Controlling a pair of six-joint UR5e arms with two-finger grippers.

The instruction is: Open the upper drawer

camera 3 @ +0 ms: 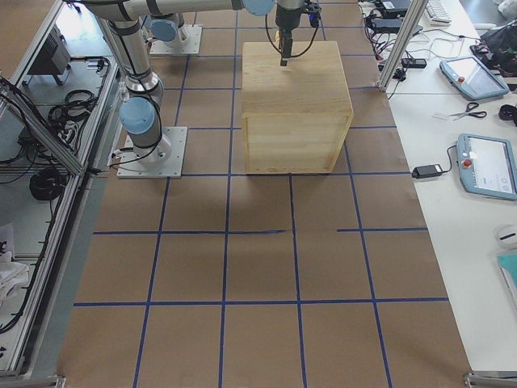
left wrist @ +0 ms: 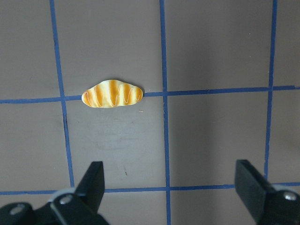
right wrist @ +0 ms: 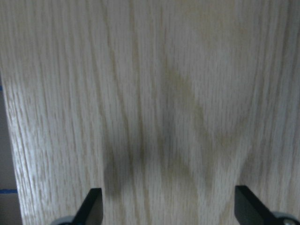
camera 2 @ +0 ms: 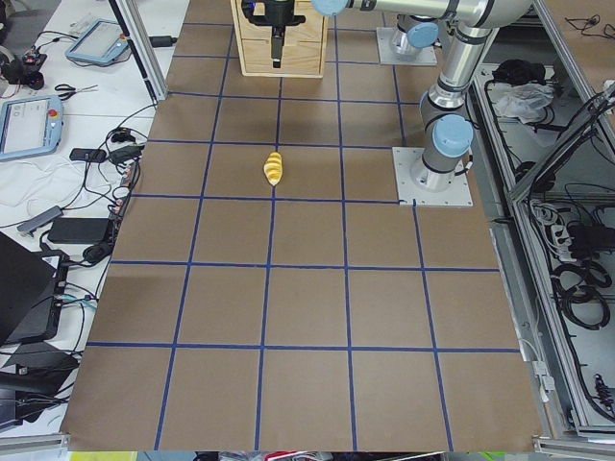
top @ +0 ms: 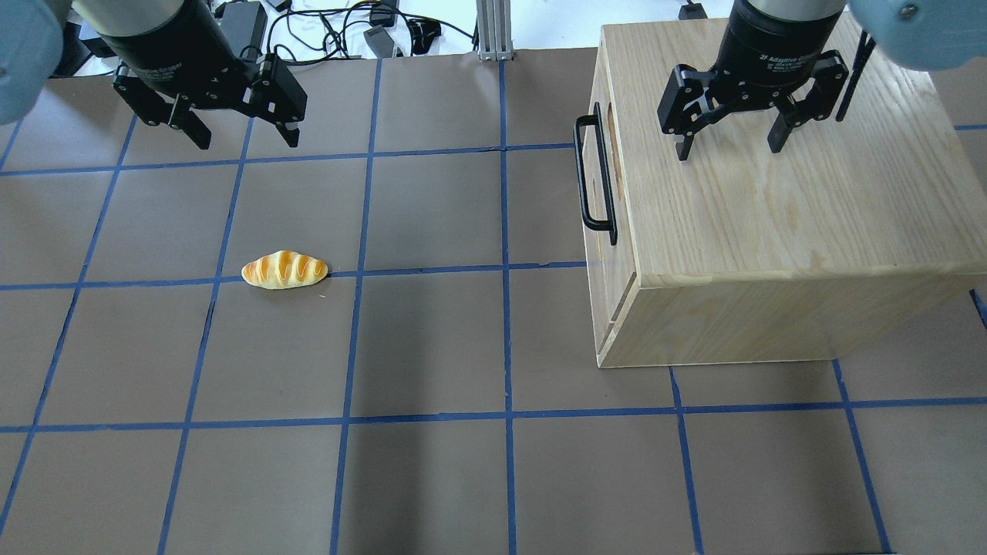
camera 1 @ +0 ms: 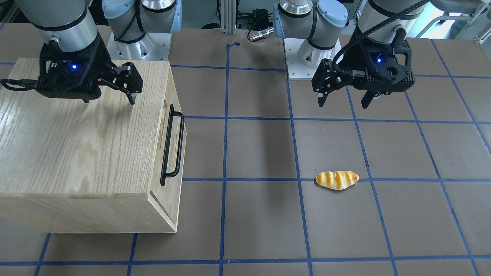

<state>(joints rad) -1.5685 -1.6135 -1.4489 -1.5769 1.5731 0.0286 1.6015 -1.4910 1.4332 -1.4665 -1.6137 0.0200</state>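
The upper drawer (top: 600, 85) is shut, flush with the front of the oak-grained cabinet (top: 771, 216). Its long black bar handle (top: 597, 181) faces the table's middle and also shows in the front-facing view (camera 1: 172, 145). My right gripper (top: 729, 150) hangs open and empty above the cabinet's top, behind the handle and apart from it. In the right wrist view only the wood grain (right wrist: 154, 93) shows between its fingertips (right wrist: 93, 206). My left gripper (top: 247, 142) is open and empty over the bare table on the far side from the cabinet.
A striped orange bread roll (top: 284, 270) lies on the brown mat in front of the left gripper, seen in the left wrist view (left wrist: 112, 93). The mat carries a blue tape grid. Cables and tablets lie beyond the table's edges.
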